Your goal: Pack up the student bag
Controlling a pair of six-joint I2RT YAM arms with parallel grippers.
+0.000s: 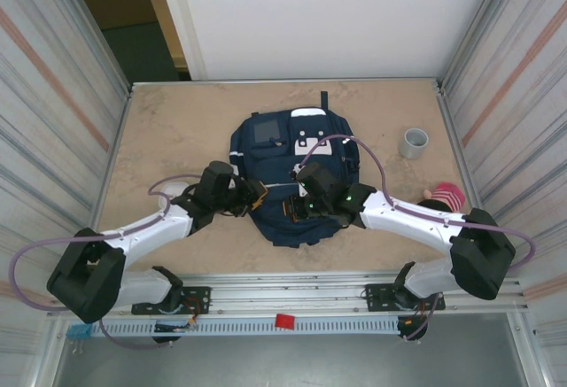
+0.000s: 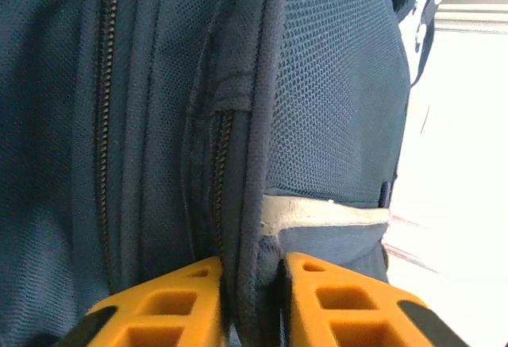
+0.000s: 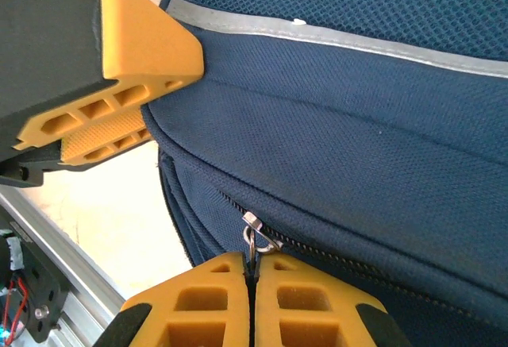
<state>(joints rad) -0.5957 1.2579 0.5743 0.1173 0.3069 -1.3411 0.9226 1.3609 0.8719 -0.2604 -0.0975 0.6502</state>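
Large navy blue fabric backpack (image 1: 292, 152) lying mid-table (image 1: 177, 130), nearer the front edge. Left gripper (image 2: 252, 271) pinching its piped seam (image 2: 246, 164); right gripper (image 3: 254, 264) clamping the small metal zipper pull (image 3: 255, 236).

Right gripper (image 3: 252, 261), bottom centre, jaws closed together on the metal zipper pull (image 3: 255, 234) of the navy student bag (image 3: 357, 148). The zipper runs diagonally to the lower right. A grey reflective stripe (image 3: 357, 44) crosses the top. Left gripper (image 3: 163, 102), upper left, jaws straddling the bag's edge. Pale worktop (image 3: 103, 220) and an aluminium rail (image 3: 71, 291) lie at lower left.
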